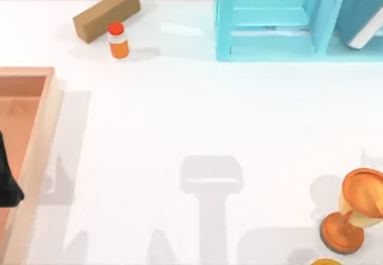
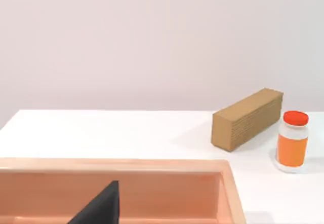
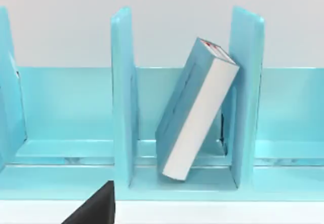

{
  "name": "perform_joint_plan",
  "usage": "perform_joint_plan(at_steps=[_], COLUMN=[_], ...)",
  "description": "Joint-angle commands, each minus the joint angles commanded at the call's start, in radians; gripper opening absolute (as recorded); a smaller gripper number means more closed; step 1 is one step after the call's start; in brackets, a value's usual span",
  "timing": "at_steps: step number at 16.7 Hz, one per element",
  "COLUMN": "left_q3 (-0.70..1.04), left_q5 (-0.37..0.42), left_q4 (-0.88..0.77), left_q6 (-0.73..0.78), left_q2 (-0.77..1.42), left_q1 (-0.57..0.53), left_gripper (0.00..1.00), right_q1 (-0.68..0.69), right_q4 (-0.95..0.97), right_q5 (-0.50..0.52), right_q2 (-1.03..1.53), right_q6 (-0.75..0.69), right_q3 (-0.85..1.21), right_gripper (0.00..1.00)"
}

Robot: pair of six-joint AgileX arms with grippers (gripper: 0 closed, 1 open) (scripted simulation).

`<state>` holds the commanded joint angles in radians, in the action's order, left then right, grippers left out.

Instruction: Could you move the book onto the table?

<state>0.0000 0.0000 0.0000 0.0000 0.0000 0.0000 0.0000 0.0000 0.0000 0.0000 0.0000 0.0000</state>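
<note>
The book [image 3: 197,110], teal-blue with white page edges, leans tilted inside a compartment of the light blue shelf unit [image 3: 123,97], its top corner against the divider beside it. From above, the book [image 1: 365,14] sits at the table's far right. A dark part of my right gripper [image 3: 96,206] shows at the edge of the right wrist view, in front of the shelf and well short of the book. My left gripper [image 1: 9,181] hangs over the tray at the far left, seen as a dark shape [image 2: 101,206]. The white table [image 1: 197,115] spreads between them.
A wooden-rimmed orange-brown tray [image 1: 36,151] lies at the left edge. A tan cardboard box [image 1: 106,14] and an orange bottle [image 1: 118,40] stand at the back left. A copper trophy [image 1: 356,211] stands at the front right.
</note>
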Motion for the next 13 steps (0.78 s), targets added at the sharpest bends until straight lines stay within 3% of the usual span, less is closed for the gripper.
perform_joint_plan(at_steps=[6,13], left_q3=[0.0,0.0], left_q5=[0.0,0.0], left_q4=[0.0,0.0], left_q6=[0.0,0.0], left_q2=[0.0,0.0], left_q1=[0.0,0.0], left_gripper=[1.0,1.0], right_q1=[-0.04,-0.123], right_q4=[0.016,0.132], right_q5=[-0.013,-0.109], right_q2=[0.09,0.676], right_q6=[0.025,0.142], right_q3=[0.138,0.541], right_gripper=[1.0,1.0])
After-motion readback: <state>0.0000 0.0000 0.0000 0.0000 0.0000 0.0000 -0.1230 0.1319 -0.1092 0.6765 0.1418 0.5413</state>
